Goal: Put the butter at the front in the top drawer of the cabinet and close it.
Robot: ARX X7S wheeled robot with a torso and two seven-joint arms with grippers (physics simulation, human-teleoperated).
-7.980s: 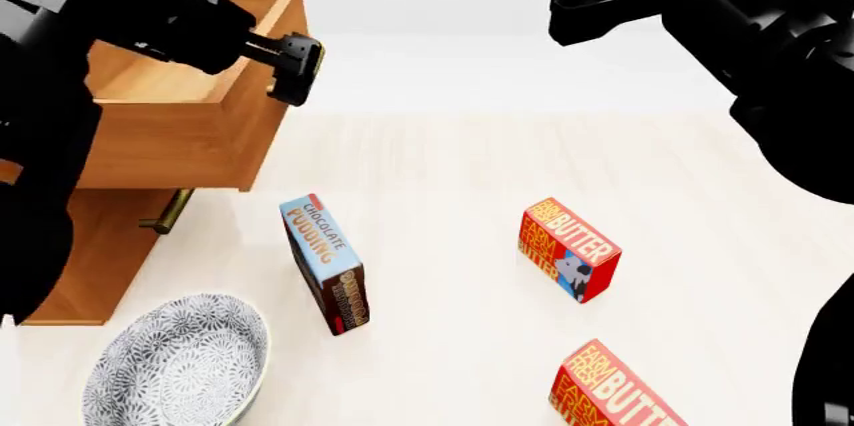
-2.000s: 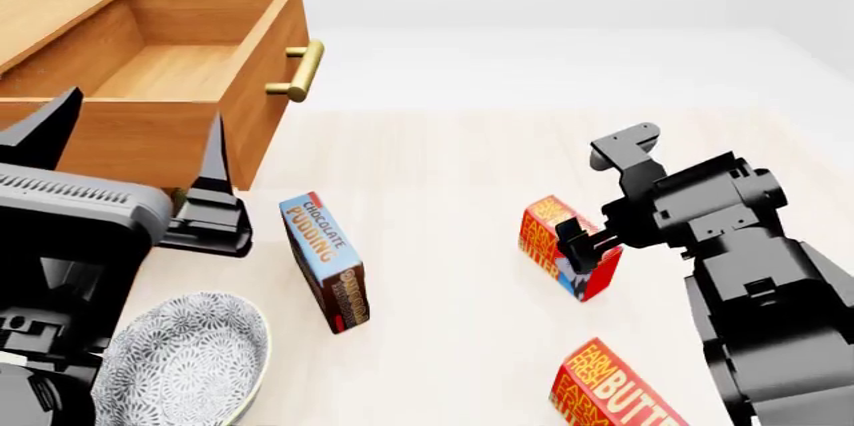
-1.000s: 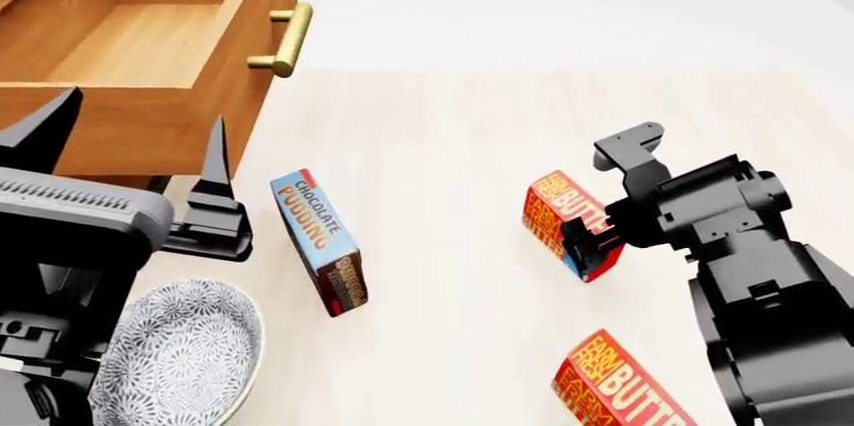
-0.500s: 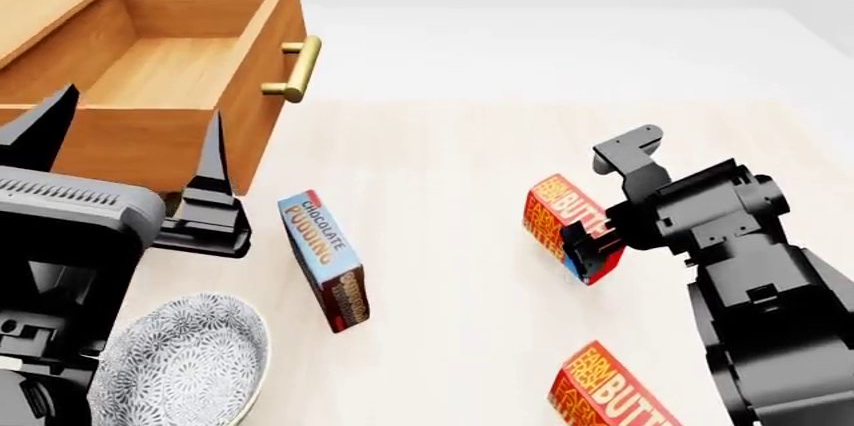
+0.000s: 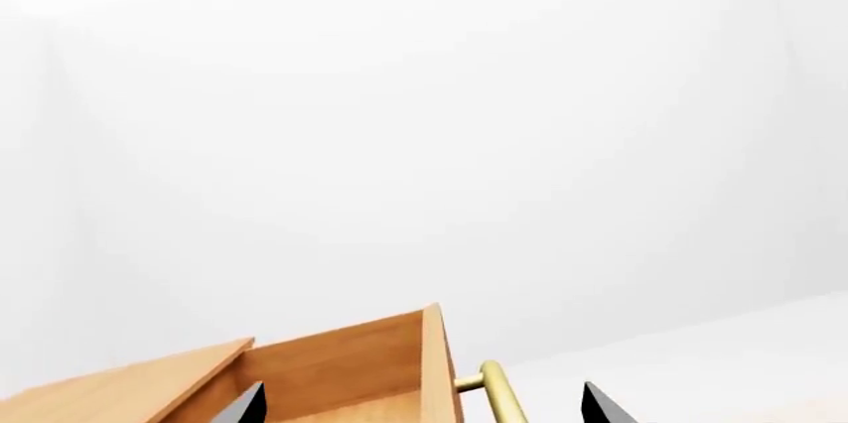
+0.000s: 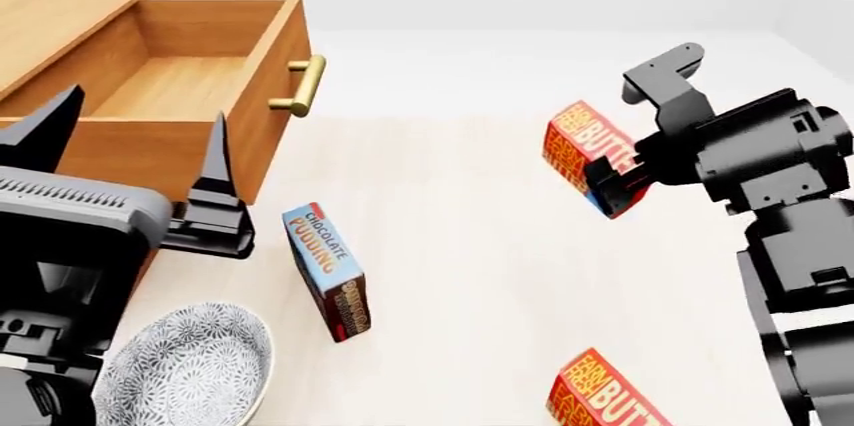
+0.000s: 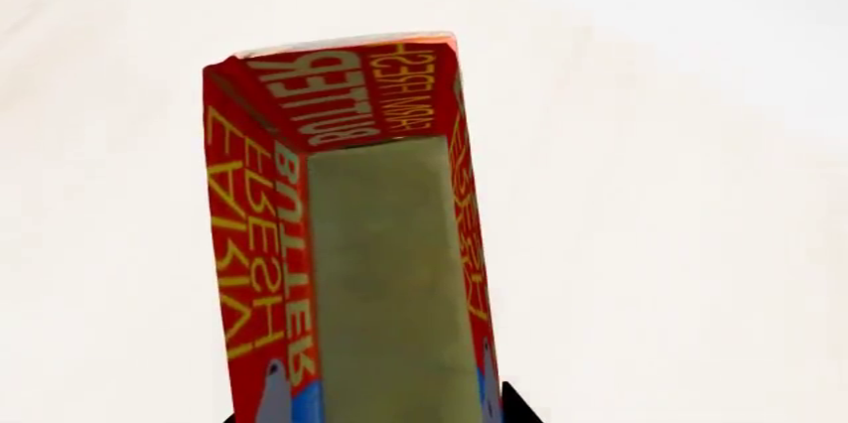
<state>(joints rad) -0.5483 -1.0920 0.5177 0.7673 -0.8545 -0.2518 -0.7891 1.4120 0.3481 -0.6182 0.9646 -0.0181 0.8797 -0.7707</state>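
The right tool [image 6: 611, 178] is clamped on the butter [image 6: 587, 154], holding the red box tilted in the air above the table [image 6: 454, 246], off to the side of the cabinet [image 6: 67, 6]. The left tool [image 6: 134, 156] stands with its fingers spread wide and holding nothing, just before the top drawer [image 6: 200, 76], which is pulled out. On the table lie a chocolate pudding box [image 6: 327, 271], a patterned bowl [image 6: 187, 366] and a second butter box [image 6: 607, 396].

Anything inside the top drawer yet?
The top drawer stands open; the floor that shows is bare wood. The left tool covers its near corner, so that part is unseen. The butter is in the right tool.
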